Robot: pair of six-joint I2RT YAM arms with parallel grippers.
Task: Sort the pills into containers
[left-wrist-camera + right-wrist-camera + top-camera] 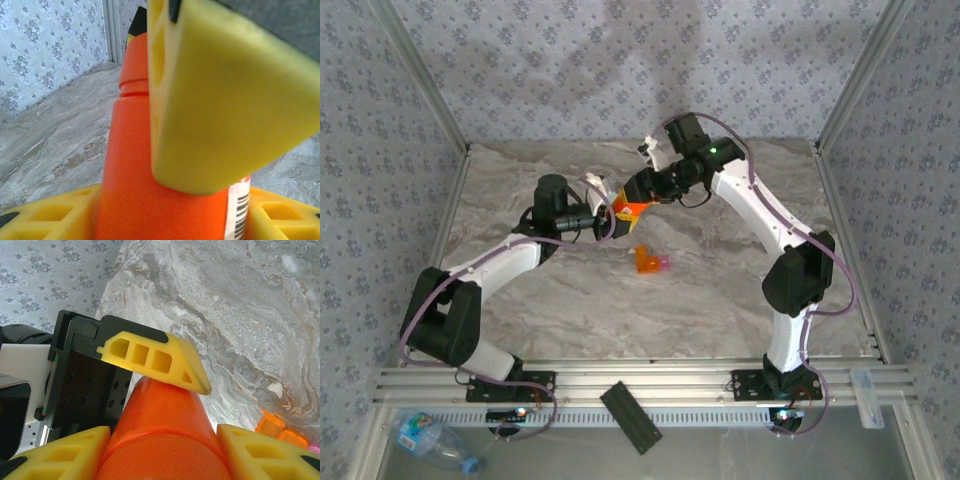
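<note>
Bottle-handling is calling for squareness: from above, the right claw is clamping the pill bottle off the tabletop while the left claw is standing at its other end, the small compartment lying nearer the bases than both claws, well apart. From the left wrist, that claw's fingers are flanking the bottle, but I cannot tell whether they are squeezing; a finger of the right claw is crowding in just ahead. From the right wrist, its fingers are pressing both sides, so any twist should be staying along the bottle's axis.
</note>
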